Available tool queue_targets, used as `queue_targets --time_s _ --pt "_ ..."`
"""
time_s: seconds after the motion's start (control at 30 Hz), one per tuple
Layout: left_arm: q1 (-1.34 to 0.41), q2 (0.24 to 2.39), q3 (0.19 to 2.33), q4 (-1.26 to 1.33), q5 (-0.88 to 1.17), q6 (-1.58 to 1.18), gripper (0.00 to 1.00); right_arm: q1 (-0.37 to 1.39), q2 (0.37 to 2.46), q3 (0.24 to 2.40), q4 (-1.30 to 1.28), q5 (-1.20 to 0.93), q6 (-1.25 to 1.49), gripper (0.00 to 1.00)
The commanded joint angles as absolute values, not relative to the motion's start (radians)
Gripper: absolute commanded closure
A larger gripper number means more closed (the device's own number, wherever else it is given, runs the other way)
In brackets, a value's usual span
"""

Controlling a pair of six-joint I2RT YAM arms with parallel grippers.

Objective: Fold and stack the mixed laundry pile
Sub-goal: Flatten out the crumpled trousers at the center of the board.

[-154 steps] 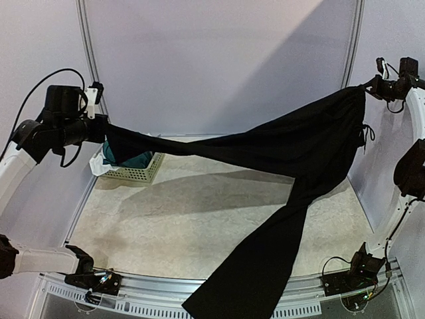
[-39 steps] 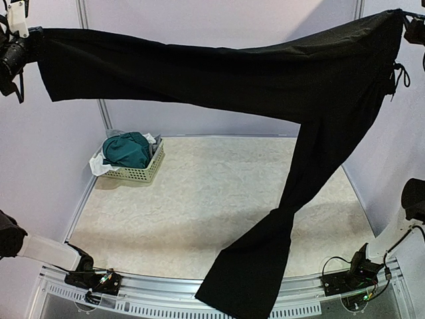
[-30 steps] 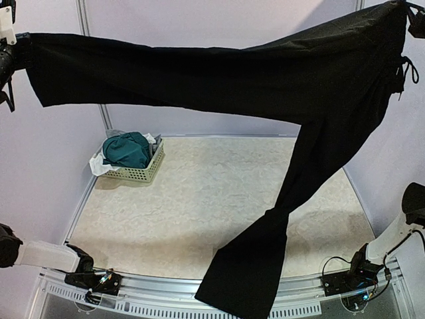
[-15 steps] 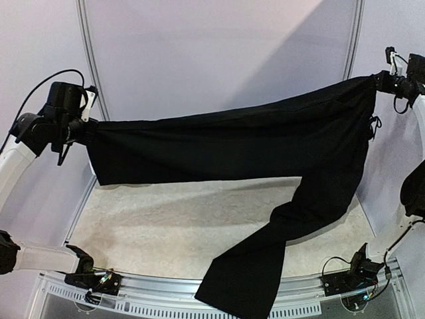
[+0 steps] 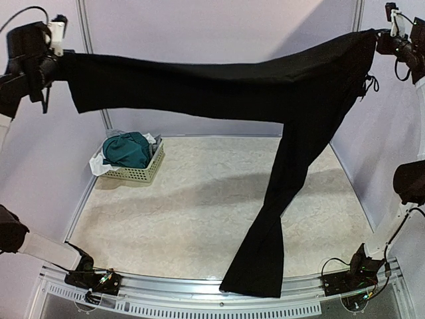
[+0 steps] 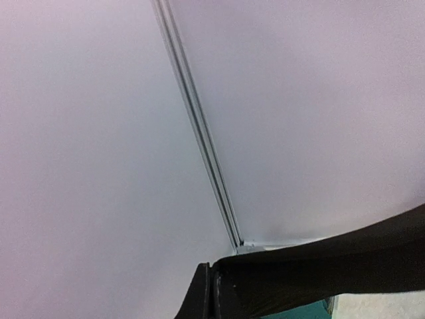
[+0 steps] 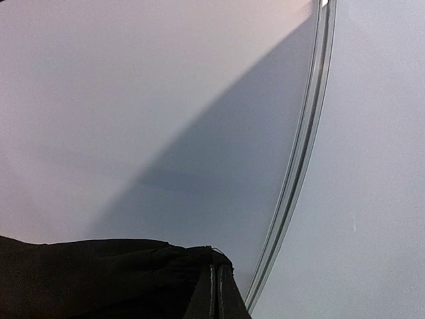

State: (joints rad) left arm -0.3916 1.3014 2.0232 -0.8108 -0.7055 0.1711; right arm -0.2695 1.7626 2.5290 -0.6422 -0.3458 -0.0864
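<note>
The left pincer, raised high on the left, is clenched on the hem end of 1 leg of the black trousers. In its wrist view the 2 fingers are pressed together with dark cloth bunched against them. The right pincer, up at the far right corner, is clenched on the gathered waistband, where a thin cord dangles.

Between the 2 pincers that leg stretches almost level in the air, well above the desk. The other leg hangs free from the crotch, widens toward its hem and reaches down to the near edge of the desk.

The cloth looks matte, thin and quite limp. It sags a little between the grips and falls in long, smooth folds, so I judge it light, with no stiffness of its own. It should go wherever it is dragged, and the free leg is likely to swing. The seamed hems and the waistband are the thicker, surer places to pinch, while the plain cloth in the middle would probably slide.

At the far left of the desk sits a pale perforated plastic basket. It holds crumpled teal shorts, and a white cloth spills over its side.
</note>
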Motion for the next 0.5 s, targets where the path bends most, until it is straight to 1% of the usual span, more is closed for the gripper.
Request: queue_targets --time_s 0.0,0.17,0.3,0.47 --pt "-0.39 1.187 2.063 -0.716 -0.806 0.238 1.0 -0.272 1.637 2.516 -0.58 -0.339 -0.069 1.0" --pt "-0.39 1.125 2.026 -0.663 -0.799 0.261 1.0 -0.272 1.513 2.379 -0.507 -0.338 -0.072 1.0" --pt "-0.39 1.127 1.932 -0.701 -0.763 0.224 1.0 -0.273 1.525 2.3 -0.532 -0.335 -0.077 1.0" --pt "-0.39 1.088 1.738 -0.772 -0.689 0.125 1.0 -0.272 1.562 2.213 -0.578 -0.322 -0.116 1.0"
